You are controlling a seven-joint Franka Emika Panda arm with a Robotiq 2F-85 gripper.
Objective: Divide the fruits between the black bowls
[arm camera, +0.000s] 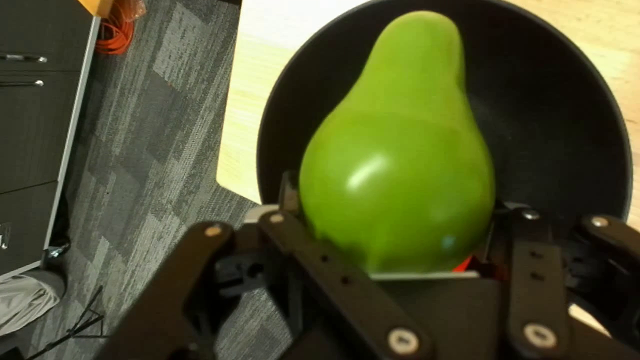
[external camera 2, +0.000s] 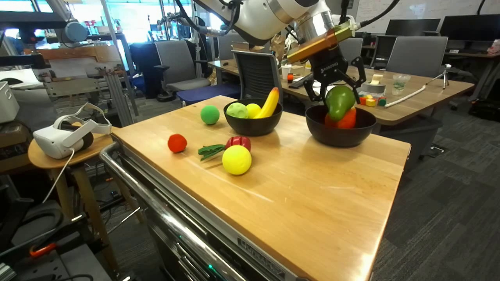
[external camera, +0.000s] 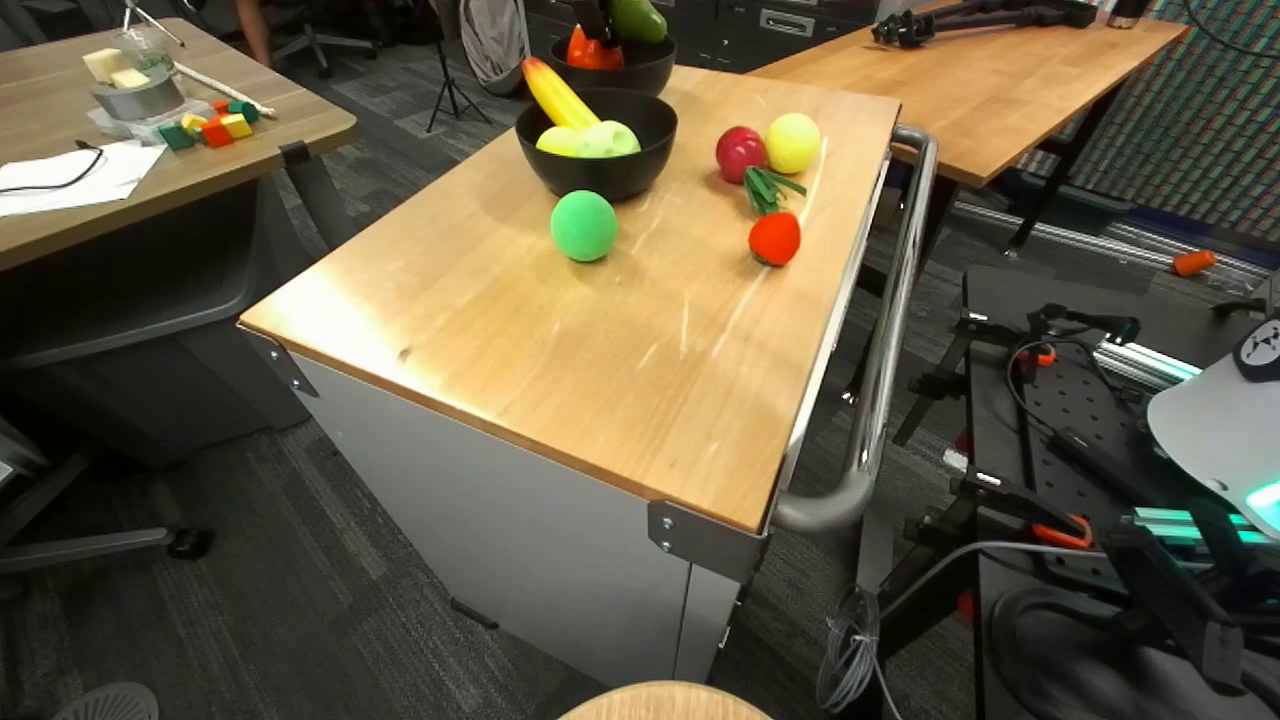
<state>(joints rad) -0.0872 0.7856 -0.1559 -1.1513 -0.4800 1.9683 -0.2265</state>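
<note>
The gripper [external camera 2: 339, 98] is opening to let go of the pear [arm camera: 397, 165], and right beneath them sits the pear bowl [external camera 2: 340, 137]! Inside it, below the gripper and partly hidden by the pear, is an orange-red piece [external camera 2: 349, 120]; whether that piece or the bowl bears any of the pear's weight, there's no telling from here. With this release, it seems, this bowl counts two.

Next along from the gripper, the banana bowl [external camera 2: 254, 127] looks well served: banana [external camera 2: 270, 104], pale green apple [external camera 2: 237, 111] and yellow apple [external camera 2: 253, 111], three showing.

So what's left? Four pieces on the table [external camera 2: 312, 187], all well apart from the gripper. The yellow ball [external camera 2: 236, 160] lies just beside the dark red piece [external camera 2: 240, 141], which seems to end in green leaves [external camera 2: 211, 151]. Past the banana bowl, reckoned from the gripper, sits the green ball [external camera 2: 210, 114]. And the red ball [external camera 2: 177, 143] is out there too, about the farthest of the lot from the gripper.

Call it just past halfway, by the look of it: with the pear let go, five would be in and four to come. The pear bowl is the emptier of the two, so it would probably take more of what remains.
</note>
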